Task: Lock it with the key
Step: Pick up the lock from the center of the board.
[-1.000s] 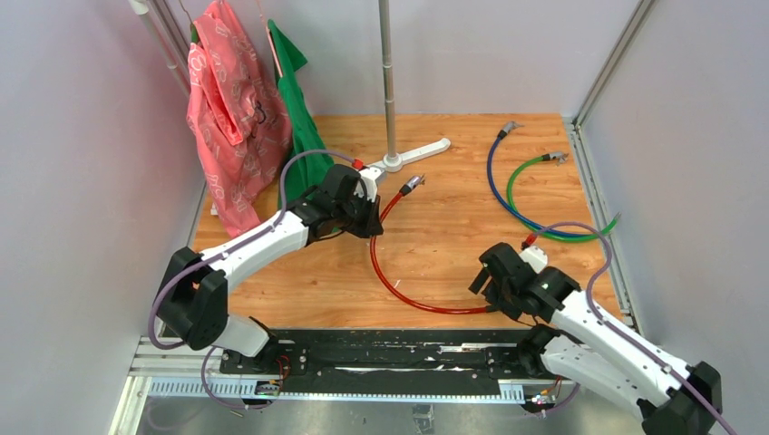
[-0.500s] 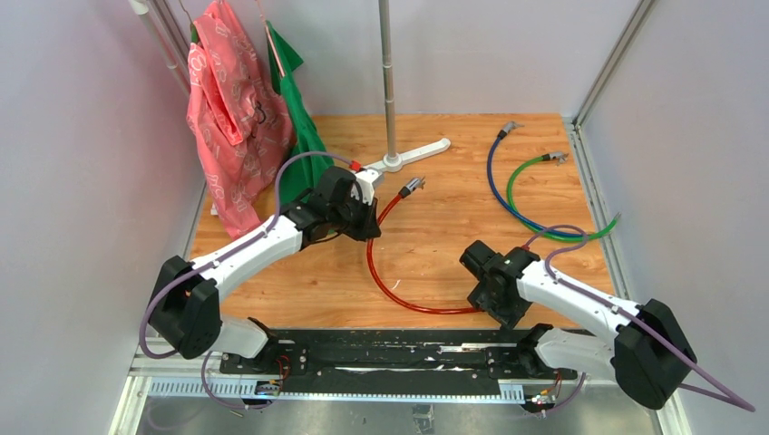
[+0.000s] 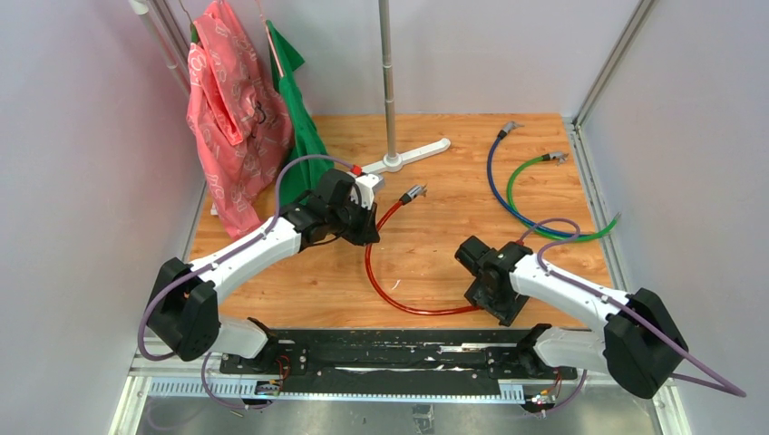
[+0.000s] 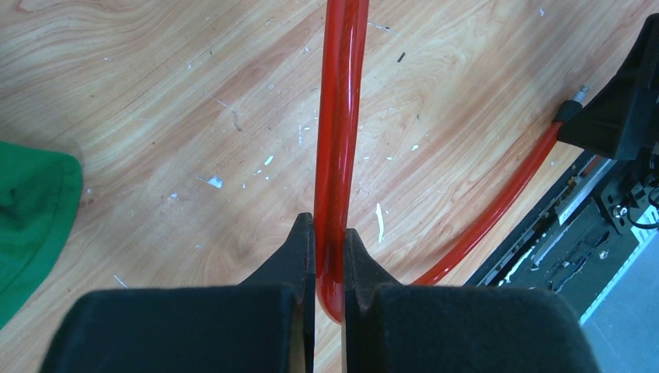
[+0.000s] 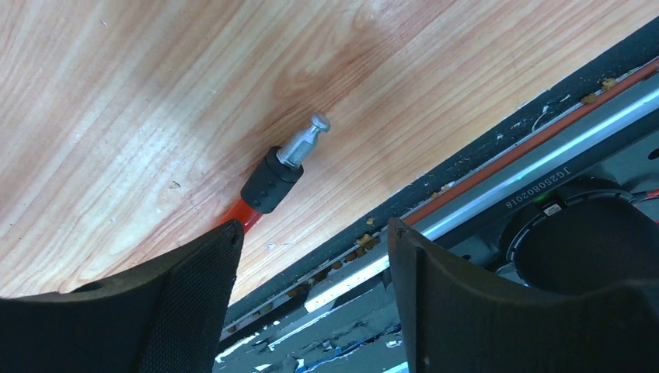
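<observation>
A red cable [image 3: 370, 272] curves across the wooden table, with a lock head [image 3: 413, 192] at its far end. My left gripper [image 3: 363, 231] is shut on this cable, which runs up between the fingertips in the left wrist view [image 4: 339, 116]. My right gripper [image 3: 497, 304] is open and empty, hovering at the cable's near end by the table's front edge. In the right wrist view the gripper [image 5: 312, 229] stands just short of the silver end plug [image 5: 305, 142] and its black collar [image 5: 270, 180]. The key is not in view.
A pink garment [image 3: 231, 109] and a green one [image 3: 299, 136] hang at the back left. A metal pole stand [image 3: 390, 91] rises at the back middle. Blue [image 3: 491, 177] and green [image 3: 511, 190] cables lie at the back right. A black rail [image 3: 381, 349] runs along the front edge.
My right arm has come down and turned, bringing its open gripper over the red cable's near end. The cable loop has shifted slightly left. My left gripper still holds the cable.
</observation>
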You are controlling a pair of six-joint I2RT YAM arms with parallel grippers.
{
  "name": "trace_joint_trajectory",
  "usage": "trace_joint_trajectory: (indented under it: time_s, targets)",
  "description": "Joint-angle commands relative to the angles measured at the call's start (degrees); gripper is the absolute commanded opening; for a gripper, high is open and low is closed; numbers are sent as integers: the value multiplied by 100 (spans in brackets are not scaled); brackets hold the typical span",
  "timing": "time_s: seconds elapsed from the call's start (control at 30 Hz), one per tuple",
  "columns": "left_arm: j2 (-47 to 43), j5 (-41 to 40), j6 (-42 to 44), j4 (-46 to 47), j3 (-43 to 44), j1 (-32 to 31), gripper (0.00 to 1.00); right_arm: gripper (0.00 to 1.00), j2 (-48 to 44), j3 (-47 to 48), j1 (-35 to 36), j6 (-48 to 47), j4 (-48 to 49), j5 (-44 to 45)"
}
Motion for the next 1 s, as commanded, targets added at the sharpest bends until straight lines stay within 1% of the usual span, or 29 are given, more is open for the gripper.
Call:
trace_joint_trajectory:
  time_s: [0.0,0.07,0.17,0.33,0.47,0.53,0.57,0.67,0.7,0.73,0.77,0.8,0.87,0.97]
  targets:
    - [-171,138,127,-15,1,11,0,77,357,-30,-56,131,1177,194]
    - [-169,133,121,-14,4,15,0,82,370,55,-56,118,1182,154]
    - [-161,114,88,-9,4,10,0,83,224,65,-55,175,1178,75]
    - [-145,20,57,20,-3,9,0,78,113,-211,-54,588,1336,21]
    - [-148,-11,48,2,18,16,0,76,237,-232,-56,631,1337,-208]
    - [-155,-9,63,-3,24,15,0,73,305,-283,-52,668,1321,-272]
    - [-156,5,77,-10,28,7,0,68,355,-319,-54,656,1349,-264]
    - [-145,144,162,-65,69,17,0,42,482,-414,-56,437,1556,-73]
    - [-130,215,219,-118,109,15,0,34,512,-443,-61,252,1709,39]
    - [-111,290,313,-215,165,12,0,24,515,-477,-83,-114,1940,119]
    - [-75,366,499,-347,230,14,0,9,493,-475,-110,-788,2217,172]
    - [-46,401,669,-521,298,17,0,1,461,-429,-115,-1358,2464,250]
    - [-33,535,1068,-895,372,10,0,0,404,-242,-124,-2754,2977,279]
    - [-186,854,1628,-1134,262,23,0,0,273,-117,-120,-4329,3556,152]
